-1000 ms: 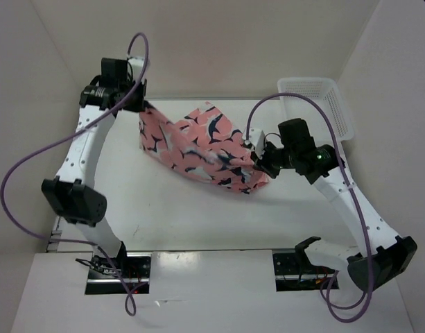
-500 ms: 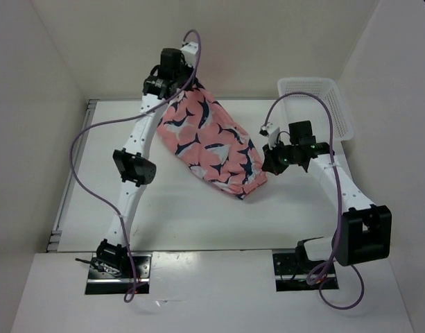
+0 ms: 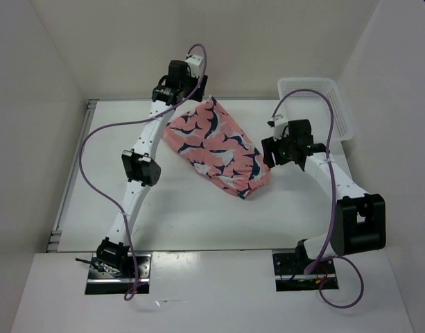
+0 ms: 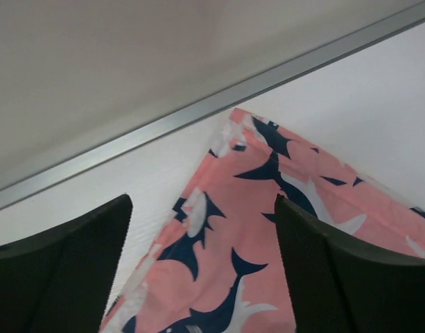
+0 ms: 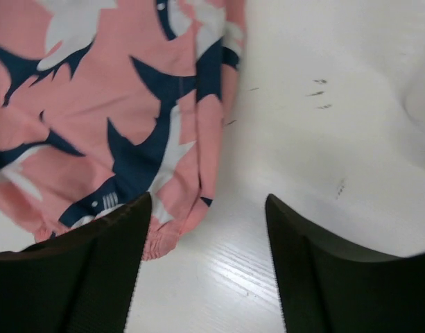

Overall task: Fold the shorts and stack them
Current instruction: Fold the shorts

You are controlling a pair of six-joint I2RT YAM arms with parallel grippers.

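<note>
The shorts (image 3: 215, 147) are lying diagonally at the middle of the worktop (image 3: 163, 208), running from upper centre toward the right. The left fingers (image 4: 59, 277) are standing wide above the upper corner. The right fingers (image 5: 80, 277) are also gaping wide by the lower end, and neither pair is holding cloth. A next pinch is likely risking only one layer, dragging the fold askew or bunching it.

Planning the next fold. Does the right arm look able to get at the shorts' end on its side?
Probably yes: the right gripper hangs open right at that end of the shorts, which lie flat on the table, and nothing stands between them.
</note>
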